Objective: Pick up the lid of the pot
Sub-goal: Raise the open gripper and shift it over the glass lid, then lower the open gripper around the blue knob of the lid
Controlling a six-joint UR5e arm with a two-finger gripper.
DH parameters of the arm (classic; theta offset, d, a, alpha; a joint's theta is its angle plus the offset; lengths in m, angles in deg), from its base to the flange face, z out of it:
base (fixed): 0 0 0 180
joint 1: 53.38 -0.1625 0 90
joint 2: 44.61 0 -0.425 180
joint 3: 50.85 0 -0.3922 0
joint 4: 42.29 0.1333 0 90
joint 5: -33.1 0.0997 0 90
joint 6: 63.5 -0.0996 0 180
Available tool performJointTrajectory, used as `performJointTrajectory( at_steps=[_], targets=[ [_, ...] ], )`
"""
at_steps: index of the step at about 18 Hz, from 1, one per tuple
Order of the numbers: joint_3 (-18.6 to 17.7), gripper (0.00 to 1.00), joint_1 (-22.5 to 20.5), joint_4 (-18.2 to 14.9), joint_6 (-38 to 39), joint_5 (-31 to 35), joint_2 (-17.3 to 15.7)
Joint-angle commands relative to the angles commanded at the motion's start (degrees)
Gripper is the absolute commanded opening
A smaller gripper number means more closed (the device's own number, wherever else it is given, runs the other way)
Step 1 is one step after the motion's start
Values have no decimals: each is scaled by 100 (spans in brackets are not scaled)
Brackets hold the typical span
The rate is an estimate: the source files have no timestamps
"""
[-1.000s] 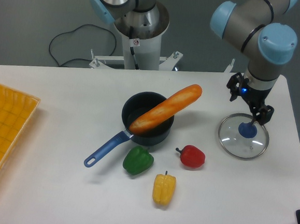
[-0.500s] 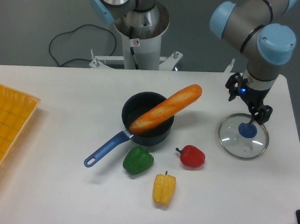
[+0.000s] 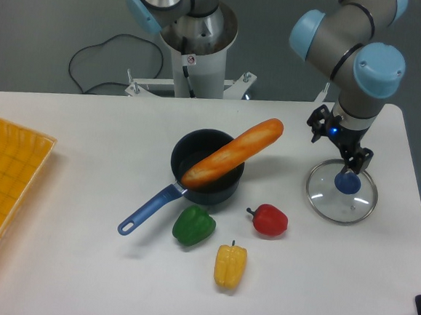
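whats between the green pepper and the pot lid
The red pepper lies between the green pepper and the pot lid, as the fixed camera view shows.

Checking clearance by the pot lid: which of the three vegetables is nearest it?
The red one, lower left of the pot lid in view. The green one lies nearer the blue handle, the yellow one lowest in frame.

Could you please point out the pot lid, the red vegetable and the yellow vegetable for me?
Pot lid (image 3: 326, 193): camera view, on its clear part.
Red vegetable (image 3: 271, 221): camera view, middle of body.
Yellow vegetable (image 3: 229, 268): camera view, middle of body.
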Motion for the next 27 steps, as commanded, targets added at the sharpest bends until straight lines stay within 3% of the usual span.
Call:
performJointTrajectory(
  at_steps=[2, 5, 9, 18, 27],
  targets=[
    [0, 100, -184, -9, 280, -26, 17],
    [70, 100, -352, 9, 1290, -61, 201],
    [123, 100, -414, 149, 1424, -35, 343],
    [132, 100, -423, 1028, 2056, -9, 703],
    [123, 100, -317, 1090, 2567, 0, 852]
  ],
)
